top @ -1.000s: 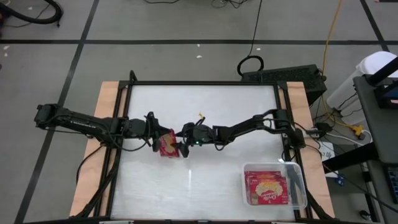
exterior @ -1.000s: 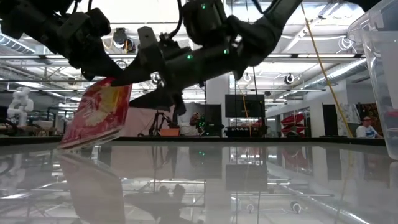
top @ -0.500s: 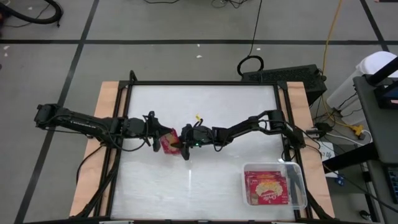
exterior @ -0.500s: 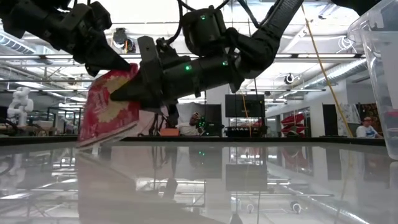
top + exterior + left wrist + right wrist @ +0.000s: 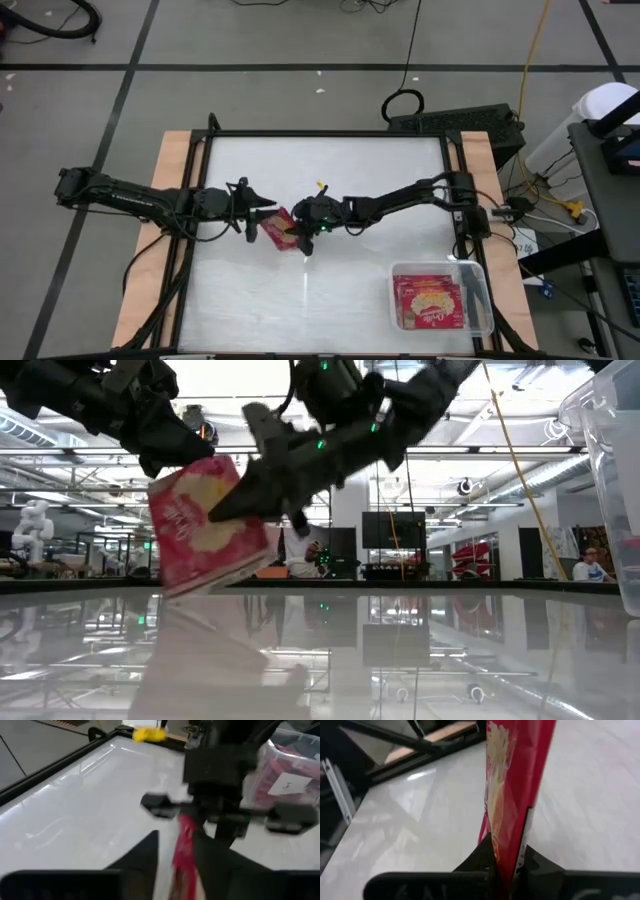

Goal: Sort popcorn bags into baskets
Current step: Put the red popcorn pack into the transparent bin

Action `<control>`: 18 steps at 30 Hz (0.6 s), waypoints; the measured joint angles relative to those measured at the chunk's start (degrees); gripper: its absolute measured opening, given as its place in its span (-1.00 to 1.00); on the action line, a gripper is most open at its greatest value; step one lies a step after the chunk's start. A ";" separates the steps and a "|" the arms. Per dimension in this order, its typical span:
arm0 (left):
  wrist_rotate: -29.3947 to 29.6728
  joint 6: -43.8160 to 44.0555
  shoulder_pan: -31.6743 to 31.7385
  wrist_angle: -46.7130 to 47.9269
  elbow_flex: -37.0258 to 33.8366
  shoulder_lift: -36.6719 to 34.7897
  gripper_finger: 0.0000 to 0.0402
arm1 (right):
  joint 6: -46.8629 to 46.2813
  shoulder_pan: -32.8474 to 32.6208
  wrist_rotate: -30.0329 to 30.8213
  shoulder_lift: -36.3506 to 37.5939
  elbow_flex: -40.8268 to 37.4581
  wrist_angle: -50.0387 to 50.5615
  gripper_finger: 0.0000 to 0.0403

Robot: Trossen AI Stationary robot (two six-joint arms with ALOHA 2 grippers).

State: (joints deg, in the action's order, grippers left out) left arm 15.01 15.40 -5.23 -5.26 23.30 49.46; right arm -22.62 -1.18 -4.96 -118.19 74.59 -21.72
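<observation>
Both arms stretched to table middle; right gripper (image 5: 297,236) clamped, left gripper (image 5: 262,222) fingers parted.

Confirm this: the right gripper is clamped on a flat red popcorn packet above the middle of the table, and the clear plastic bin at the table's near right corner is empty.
Not empty. The high view shows the clear plastic bin already holding red packets. The rest stands: the right gripper is shut on the flat red popcorn packet mid-table, as the right wrist view shows.
</observation>
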 joint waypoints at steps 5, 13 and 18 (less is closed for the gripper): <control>0.84 -0.06 0.00 0.78 0.06 -2.96 -0.01 | 2.38 0.33 -0.86 8.94 -0.03 16.98 -0.95; 1.66 -0.03 -0.05 4.33 -0.01 -5.32 0.17 | 4.02 0.36 -1.13 24.73 -0.02 48.66 -0.95; 1.63 1.61 -0.20 6.18 -0.03 -4.40 0.18 | 4.35 0.31 -0.85 32.01 -0.02 67.74 -0.95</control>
State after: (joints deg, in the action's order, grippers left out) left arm 16.64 17.01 -5.43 0.91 23.27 45.06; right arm -18.26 -0.87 -5.81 -86.18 74.56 46.02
